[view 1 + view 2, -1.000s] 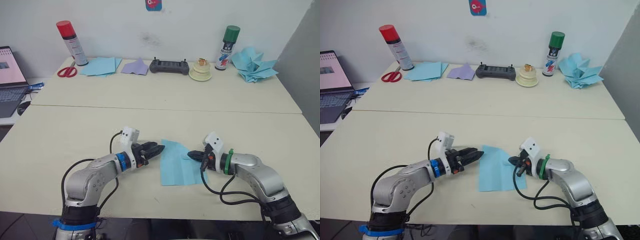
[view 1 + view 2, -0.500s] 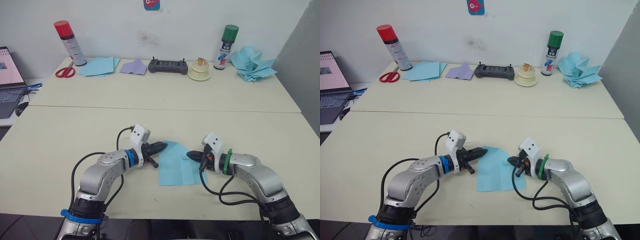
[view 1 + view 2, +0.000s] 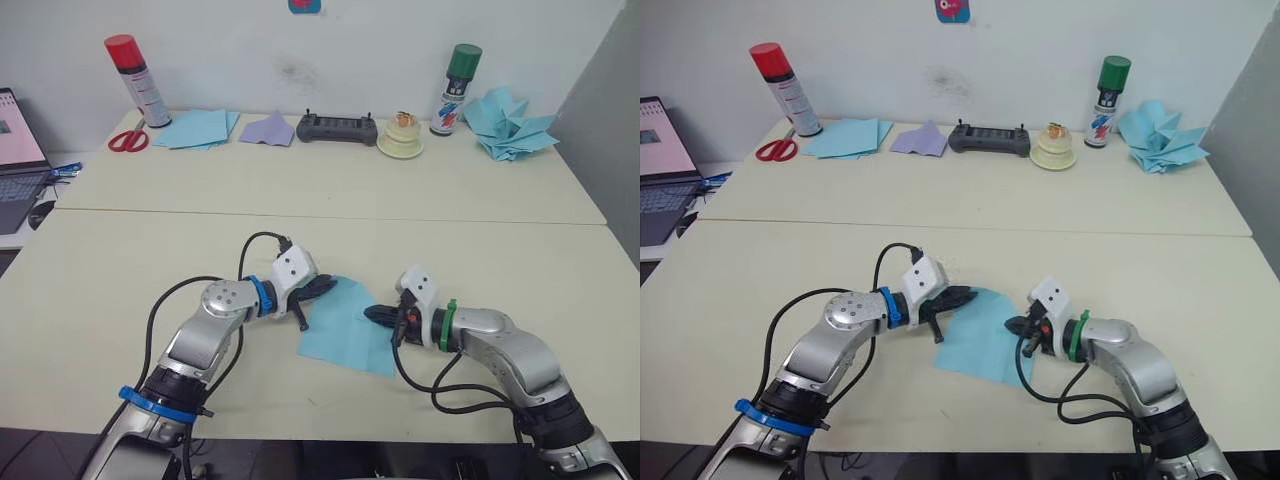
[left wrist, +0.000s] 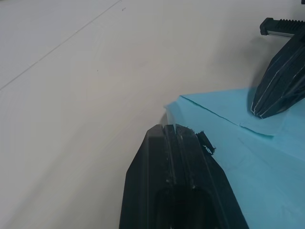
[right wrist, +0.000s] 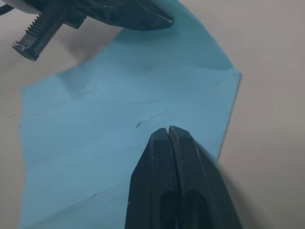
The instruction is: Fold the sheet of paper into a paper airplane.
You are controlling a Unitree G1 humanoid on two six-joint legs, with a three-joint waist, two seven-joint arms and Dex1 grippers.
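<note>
The sheet of paper (image 3: 345, 325) is light blue and lies skewed on the near table between my two arms. My left gripper (image 3: 327, 287) is shut at the sheet's far left corner. In the left wrist view the edge of the sheet (image 4: 224, 143) lifts slightly at the closed fingertips (image 4: 175, 131). My right gripper (image 3: 371, 315) is shut, and its tips rest on the sheet's right part (image 5: 119, 109). No paper sits between the right fingers (image 5: 169, 136). I see no folded airplane among the near things.
Along the far table stand a red spray can (image 3: 124, 66), scissors (image 3: 127, 140), a pile of blue sheets (image 3: 196, 128), a purple paper piece (image 3: 268, 129), a black controller (image 3: 336, 128), a cream roll (image 3: 402, 140), a green spray can (image 3: 455, 88) and a heap of blue paper shapes (image 3: 512, 124). A laptop (image 3: 18, 150) sits far left.
My left gripper has reached right onto the sheet's far left corner and closed. The sheet has turned and slid, its near edge swinging left. The right gripper stays pressed on the sheet.
</note>
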